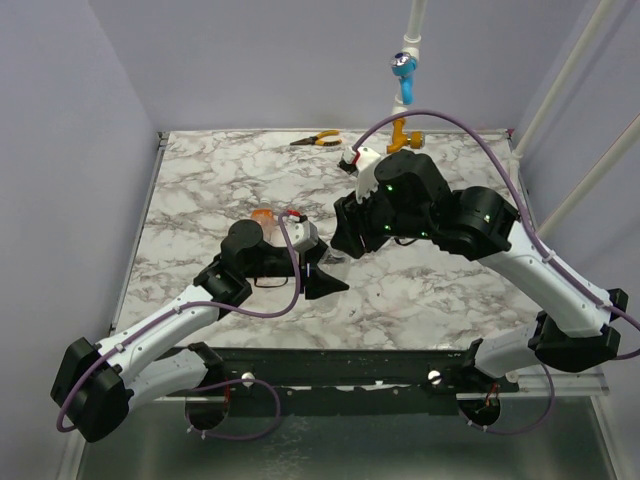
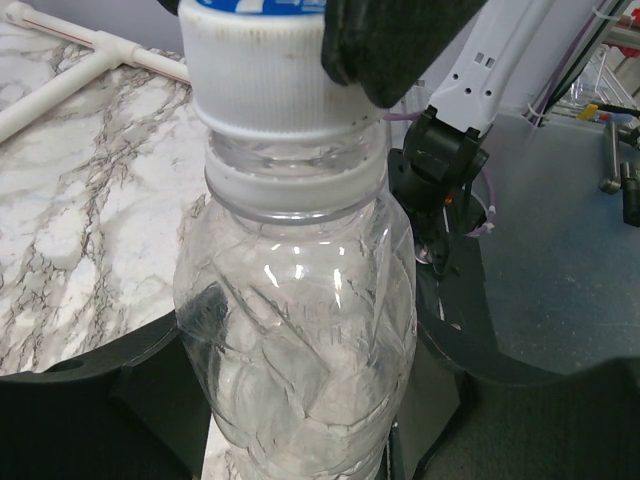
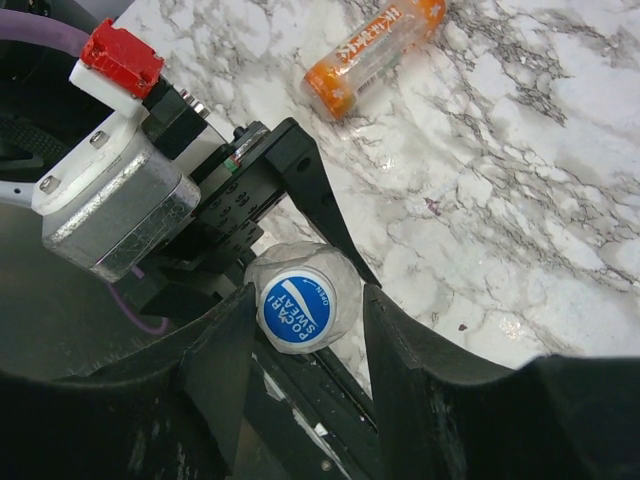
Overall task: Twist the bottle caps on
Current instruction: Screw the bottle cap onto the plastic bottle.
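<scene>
My left gripper (image 2: pixel 300 425) is shut on a clear plastic bottle (image 2: pixel 300 330) and holds it upright above the marble table (image 1: pixel 450 290). A white bottle cap with a blue printed top (image 3: pixel 297 310) sits on the bottle's neck. My right gripper (image 3: pixel 305 335) reaches down over it with its jaws on either side of the cap. One finger (image 2: pixel 390 40) touches the cap's side, and a narrow gap shows at the other finger (image 3: pixel 410 350). A small orange bottle (image 3: pixel 375 52) lies on its side on the table behind the left arm.
Orange-handled pliers (image 1: pixel 318 140) lie at the table's far edge. A white pipe with a blue valve handle (image 1: pixel 403 68) and an orange one (image 1: pixel 402 138) stands at the back. White pipe (image 2: pixel 90 50) lies on the table. Grey walls close in on both sides.
</scene>
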### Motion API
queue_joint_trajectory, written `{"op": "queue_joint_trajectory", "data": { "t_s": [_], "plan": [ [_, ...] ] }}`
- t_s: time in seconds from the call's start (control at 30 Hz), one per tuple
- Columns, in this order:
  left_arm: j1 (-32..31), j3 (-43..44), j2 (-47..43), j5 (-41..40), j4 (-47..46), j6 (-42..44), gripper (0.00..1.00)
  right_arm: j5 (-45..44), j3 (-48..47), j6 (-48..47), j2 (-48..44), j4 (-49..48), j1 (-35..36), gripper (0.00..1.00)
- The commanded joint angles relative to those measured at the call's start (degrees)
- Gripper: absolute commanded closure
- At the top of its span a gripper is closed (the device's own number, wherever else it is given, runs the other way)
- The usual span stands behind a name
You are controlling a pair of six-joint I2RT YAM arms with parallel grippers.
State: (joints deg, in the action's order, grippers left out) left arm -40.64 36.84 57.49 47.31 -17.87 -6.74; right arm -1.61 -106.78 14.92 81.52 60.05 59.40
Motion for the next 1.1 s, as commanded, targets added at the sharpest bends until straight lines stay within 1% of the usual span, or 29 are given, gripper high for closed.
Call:
{"op": "queue_joint_trajectory", "data": {
  "t_s": [0.0, 0.23, 0.33, 0.47, 0.7, 0.9, 1.07],
  "plan": [
    [-0.4, 0.1, -0.2, -0.1, -0.9, 1.0, 0.67, 1.3, 0.0, -0.2, 0.6, -0.8, -0.2, 0.51],
    [-0.3, 0.3, -0.3, -0.7, -0.9, 1.4, 0.67, 1.3, 0.4, 0.2, 0.6, -0.2, -0.2, 0.52],
    [-0.3, 0.4, -0.2, -1.3, -0.9, 1.5, 0.67, 0.8, 0.5, 0.7, 0.7, 0.0, -0.2, 0.57],
    [-0.5, 0.8, -0.3, -4.3, -0.9, 2.2, 0.67, 0.0, 0.6, 1.7, 1.1, 0.8, -0.2, 0.63],
    [-1.2, 1.3, -0.4, -15.2, -3.2, 4.6, 0.68, -3.7, 0.7, 5.0, 2.9, 2.0, -0.2, 0.65],
    [-4.1, 2.2, 0.5, -28.0, -6.1, 9.5, 0.68, -8.2, -0.1, 10.0, 6.3, 4.2, -0.4, 0.65],
    [-6.8, 2.7, 2.7, -37.6, -10.5, 12.2, 0.68, -11.5, -1.0, 14.7, 9.4, 5.8, -1.3, 0.65]
  ]
}}
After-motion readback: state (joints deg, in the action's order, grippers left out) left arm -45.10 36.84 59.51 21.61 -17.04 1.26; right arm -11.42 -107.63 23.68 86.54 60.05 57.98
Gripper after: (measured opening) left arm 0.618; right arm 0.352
